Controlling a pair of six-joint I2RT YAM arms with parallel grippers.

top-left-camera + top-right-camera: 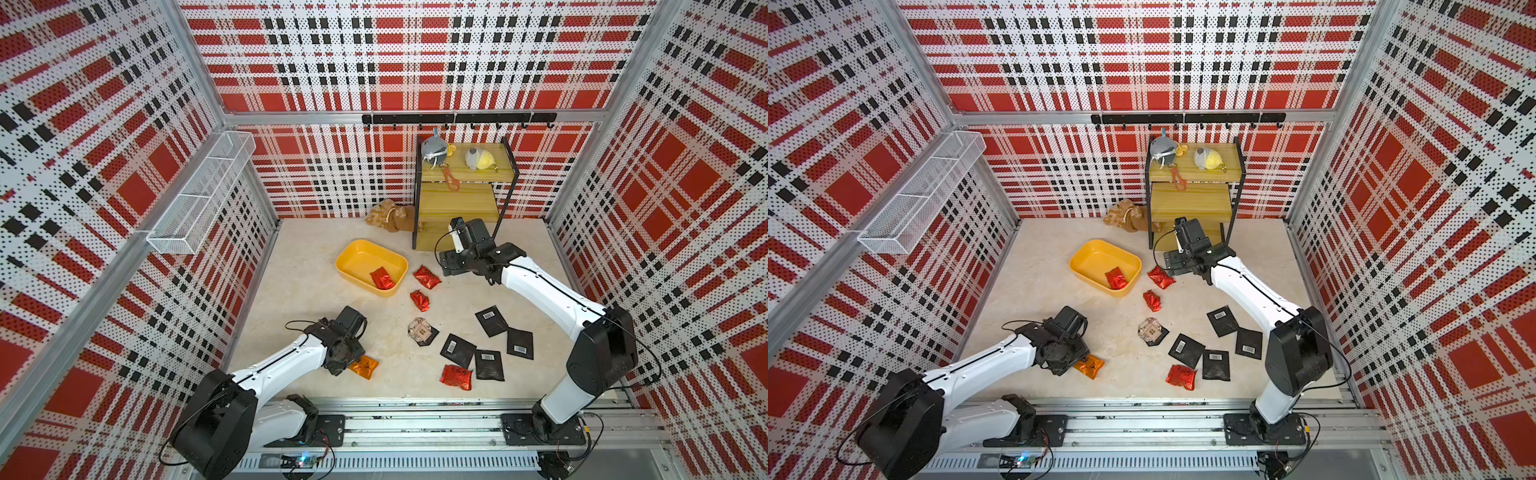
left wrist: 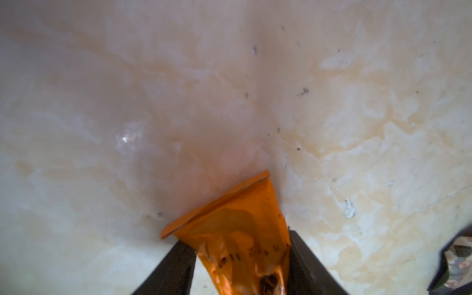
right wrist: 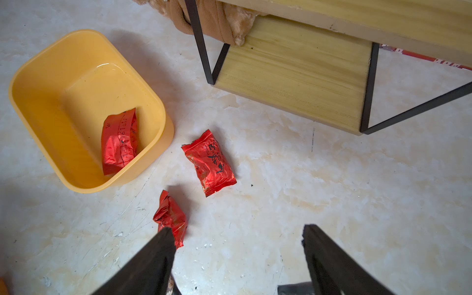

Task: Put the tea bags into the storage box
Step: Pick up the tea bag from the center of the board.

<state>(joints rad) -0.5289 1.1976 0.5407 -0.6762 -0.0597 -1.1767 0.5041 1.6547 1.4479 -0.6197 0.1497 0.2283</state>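
Nearest us, our left end effector (image 2: 237, 237) is closing around the orange tea bag (image 2: 237, 212) on the desk (image 1: 316, 291). Farther out, our right end effector (image 3: 237, 228) hangs wide and empty by a crumpled red tea bag (image 3: 169, 217). Beyond it, the yellow storage box (image 3: 38, 107) holds one flat red tea bag (image 3: 118, 140).

Orange packet (image 1: 367, 368) half-hidden (under left claw (image 1: 350, 361))

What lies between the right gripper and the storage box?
A flat red packet and a crumpled red packet lie between the open right gripper and the storage box, shown in the right wrist view.
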